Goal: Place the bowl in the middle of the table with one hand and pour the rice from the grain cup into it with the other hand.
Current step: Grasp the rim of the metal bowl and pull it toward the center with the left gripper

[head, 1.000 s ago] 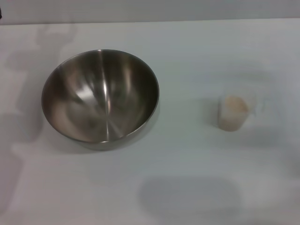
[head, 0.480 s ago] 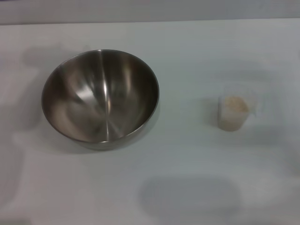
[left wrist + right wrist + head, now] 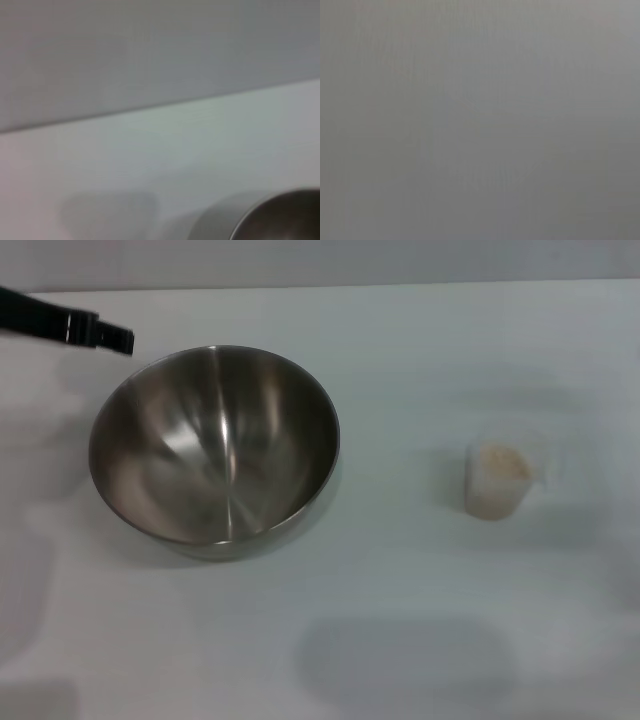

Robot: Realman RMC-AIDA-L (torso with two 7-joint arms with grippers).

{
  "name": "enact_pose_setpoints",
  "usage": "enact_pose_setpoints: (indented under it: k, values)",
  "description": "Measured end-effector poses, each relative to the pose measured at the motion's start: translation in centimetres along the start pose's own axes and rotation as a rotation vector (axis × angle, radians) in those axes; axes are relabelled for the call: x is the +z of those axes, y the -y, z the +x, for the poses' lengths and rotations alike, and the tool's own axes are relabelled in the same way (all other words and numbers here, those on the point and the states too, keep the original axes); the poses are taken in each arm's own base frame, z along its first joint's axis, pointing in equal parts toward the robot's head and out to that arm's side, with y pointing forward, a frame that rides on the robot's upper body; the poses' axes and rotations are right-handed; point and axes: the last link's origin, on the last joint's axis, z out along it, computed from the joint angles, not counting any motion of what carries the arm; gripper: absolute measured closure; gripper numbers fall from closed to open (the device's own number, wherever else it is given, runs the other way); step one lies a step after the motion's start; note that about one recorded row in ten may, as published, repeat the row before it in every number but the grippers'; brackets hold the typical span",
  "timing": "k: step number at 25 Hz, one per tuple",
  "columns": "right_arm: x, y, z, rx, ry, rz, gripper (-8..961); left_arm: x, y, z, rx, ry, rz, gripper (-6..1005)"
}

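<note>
The large steel bowl (image 3: 214, 445) stands empty on the left half of the white table (image 3: 400, 350). The clear grain cup (image 3: 497, 480) stands upright to the right of the middle, holding pale rice (image 3: 503, 462). My left gripper (image 3: 118, 339) reaches in from the far left edge as a dark bar, just beyond the bowl's far-left rim and apart from it. The bowl's rim also shows in the left wrist view (image 3: 280, 215). The right gripper is out of view; the right wrist view shows only a plain grey surface.
The table's far edge (image 3: 320, 285) runs along the top of the head view, with a grey wall behind it. Soft shadows lie on the table near its front and left.
My left gripper has come into the head view from the left, near the bowl's far-left rim. The bowl and the cup have not moved.
</note>
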Motion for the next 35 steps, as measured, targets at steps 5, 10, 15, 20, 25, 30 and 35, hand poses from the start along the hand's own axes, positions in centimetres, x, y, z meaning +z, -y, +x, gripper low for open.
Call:
enact_pose_setpoints:
  k: [5,10,15,20,25,30,35]
  values:
    - [0.1,0.1,-0.1,-0.003,0.002,0.000,272,0.5,0.0,-1.0,0.008,0.077,0.011,184]
    - [0.2,0.2,-0.1,-0.005,0.005,-0.001,272,1.0,-0.4,-1.3,0.016,0.112,-0.001,184]
    - [0.2,0.2,-0.1,-0.005,0.005,-0.001,273,2.5,-0.5,-1.8,0.025,0.167,-0.012,184]
    - [0.2,0.2,-0.1,-0.006,0.004,-0.001,273,3.5,-0.3,-2.0,0.053,0.210,0.011,183]
    - [0.2,0.3,-0.1,-0.007,0.003,0.000,273,4.2,-0.2,-2.3,0.070,0.240,0.028,183]
    - [0.1,0.3,-0.1,-0.007,0.002,0.001,273,4.6,-0.3,-2.5,0.083,0.258,0.022,194]
    - [0.0,0.3,0.0,-0.007,0.000,0.001,272,4.8,-0.3,-2.7,0.085,0.265,0.020,222]
